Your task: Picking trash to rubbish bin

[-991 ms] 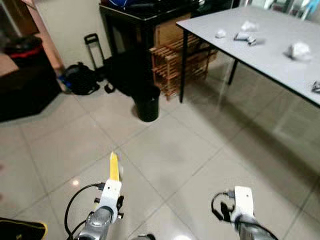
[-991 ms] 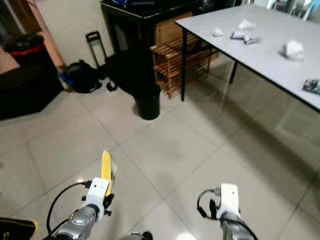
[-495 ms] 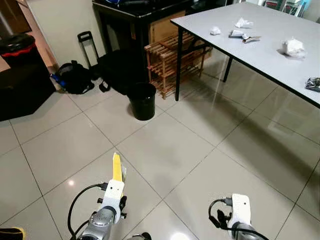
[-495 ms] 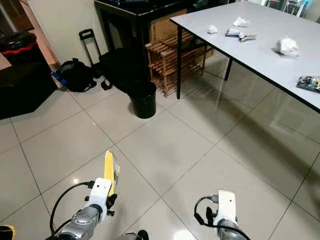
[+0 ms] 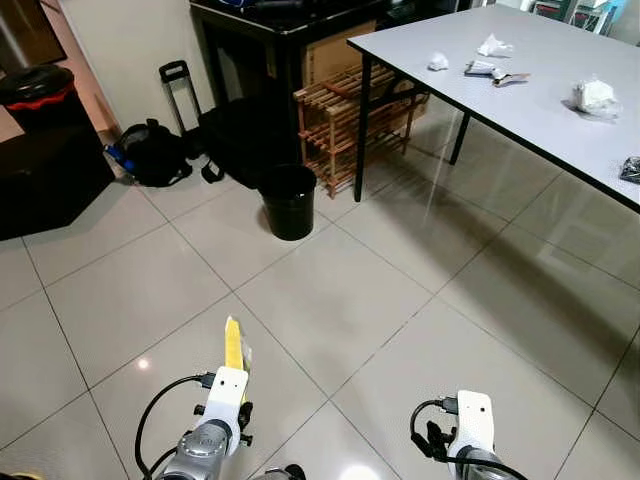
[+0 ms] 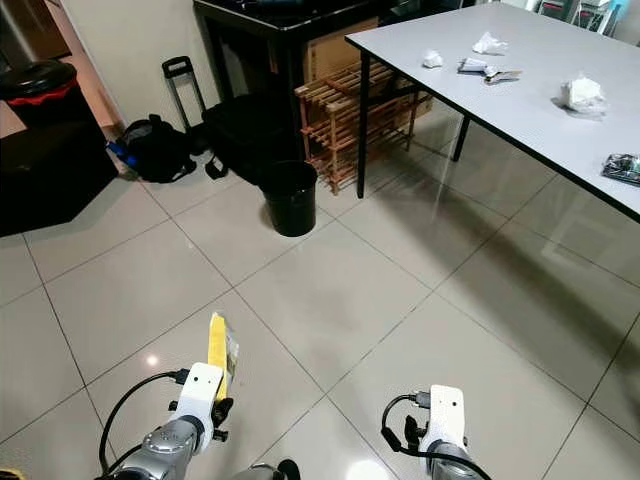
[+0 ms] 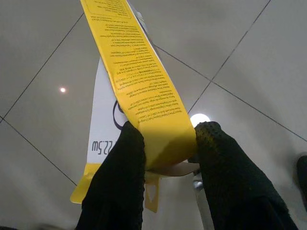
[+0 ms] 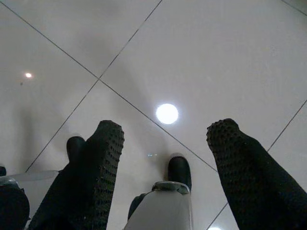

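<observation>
- Our left gripper [image 7: 165, 139] has its two fingers [image 7: 120, 182] closed on a long yellow wrapper [image 7: 139, 76], pinching it near one end; the wrapper's printed strip runs away from the fingers over the floor tiles [image 5: 330, 300].
- In the head views we see that wrapper [image 5: 233, 345] standing up from the left gripper at the near left, above the floor.
- Our right gripper [image 8: 163, 139] has its two fingers [image 8: 103, 158] spread wide apart with nothing between them, only glossy tile beyond; its arm shows at the near right in the head views.
- We count one black rubbish bin [image 5: 289, 201] standing on the floor ahead and a little left, beside the near leg of the grey table [image 5: 560, 100].
- On the table, far right, we count three crumpled white pieces: one small ball [image 5: 438, 62], one further back [image 5: 494, 46], and one larger one [image 5: 596, 96] nearer the right.
- Between them lies one flat wrapper-like item [image 5: 495, 72], and one dark packet [image 5: 630, 170] sits at the table's near right edge.
- Behind the bin stands one wooden rack [image 5: 345, 120] under a dark cabinet [image 5: 270, 30].
- To the far left we see one black backpack [image 5: 150, 155] on the floor, one black bag with an upright trolley handle [image 5: 235, 140] just right of it, and one black lidded container with a red band [image 5: 35, 85].
</observation>
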`<state>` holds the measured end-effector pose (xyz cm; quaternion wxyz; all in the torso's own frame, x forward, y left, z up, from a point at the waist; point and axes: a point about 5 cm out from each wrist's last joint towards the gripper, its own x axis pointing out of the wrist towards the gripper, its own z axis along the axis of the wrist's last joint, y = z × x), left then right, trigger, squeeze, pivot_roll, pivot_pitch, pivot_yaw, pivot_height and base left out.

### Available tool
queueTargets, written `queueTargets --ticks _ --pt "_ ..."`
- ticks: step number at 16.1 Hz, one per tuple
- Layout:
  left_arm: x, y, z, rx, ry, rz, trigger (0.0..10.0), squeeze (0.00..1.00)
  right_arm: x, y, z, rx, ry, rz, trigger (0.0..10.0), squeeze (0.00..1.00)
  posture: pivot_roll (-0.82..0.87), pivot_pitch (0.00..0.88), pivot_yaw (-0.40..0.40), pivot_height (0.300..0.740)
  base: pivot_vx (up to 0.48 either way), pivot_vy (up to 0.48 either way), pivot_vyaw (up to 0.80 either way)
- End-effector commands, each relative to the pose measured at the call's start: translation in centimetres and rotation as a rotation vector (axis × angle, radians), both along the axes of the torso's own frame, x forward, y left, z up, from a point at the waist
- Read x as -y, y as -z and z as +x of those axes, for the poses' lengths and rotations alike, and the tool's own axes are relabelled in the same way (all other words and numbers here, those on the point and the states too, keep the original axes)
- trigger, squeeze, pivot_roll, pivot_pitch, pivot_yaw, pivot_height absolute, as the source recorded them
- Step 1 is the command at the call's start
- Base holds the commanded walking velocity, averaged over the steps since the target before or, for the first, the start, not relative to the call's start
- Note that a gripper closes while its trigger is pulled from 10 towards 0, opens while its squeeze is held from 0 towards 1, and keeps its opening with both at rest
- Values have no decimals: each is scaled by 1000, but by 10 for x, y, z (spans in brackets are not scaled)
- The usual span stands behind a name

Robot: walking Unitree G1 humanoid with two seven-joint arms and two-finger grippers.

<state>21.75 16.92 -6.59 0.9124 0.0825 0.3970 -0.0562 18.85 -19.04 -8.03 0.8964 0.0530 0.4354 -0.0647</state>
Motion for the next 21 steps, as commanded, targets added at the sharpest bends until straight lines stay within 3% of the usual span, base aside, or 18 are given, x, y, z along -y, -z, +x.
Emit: queueTargets --ticks 1,21 --pt "-3 2 -4 -26 -10 -4 10000 0 -1 1 -2 -11 16 7 10000 0 -103 98 85 740 0 0 0" --pt "-4 4 -6 -49 -28 -14 10000 0 -7 2 -1 -11 -11 11 10000 0 -97 79 85 740 449 0 0"
